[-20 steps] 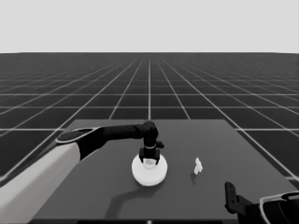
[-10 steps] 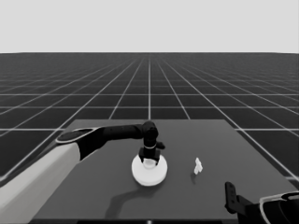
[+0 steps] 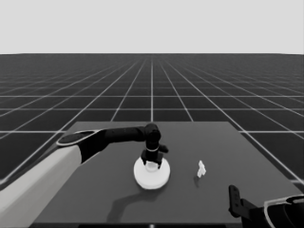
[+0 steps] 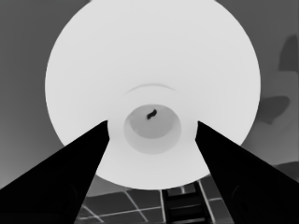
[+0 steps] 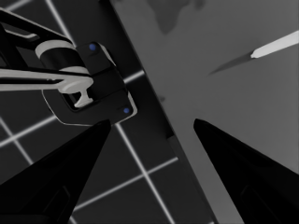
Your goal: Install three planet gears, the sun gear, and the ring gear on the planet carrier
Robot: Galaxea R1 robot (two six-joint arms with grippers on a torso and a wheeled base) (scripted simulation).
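Note:
The larger round part (image 3: 152,175), white with a raised hub, lies flat at the middle of the table. My left gripper (image 3: 152,162) reaches in from the left and stands straight over that hub. In the left wrist view the hub (image 4: 152,125) with its small dark hole sits between the fingers of the left gripper (image 4: 151,122), which are open, one on each side of it. The smaller round part and the gears are hidden from every view. My right gripper (image 3: 233,202) waits open at the table's near right corner.
A thin white piece (image 3: 201,168) lies right of the larger round part, and shows as a pale sliver (image 5: 275,45) in the right wrist view. Dark machinery with blue lights (image 5: 88,84) sits past the table's edge (image 5: 154,107).

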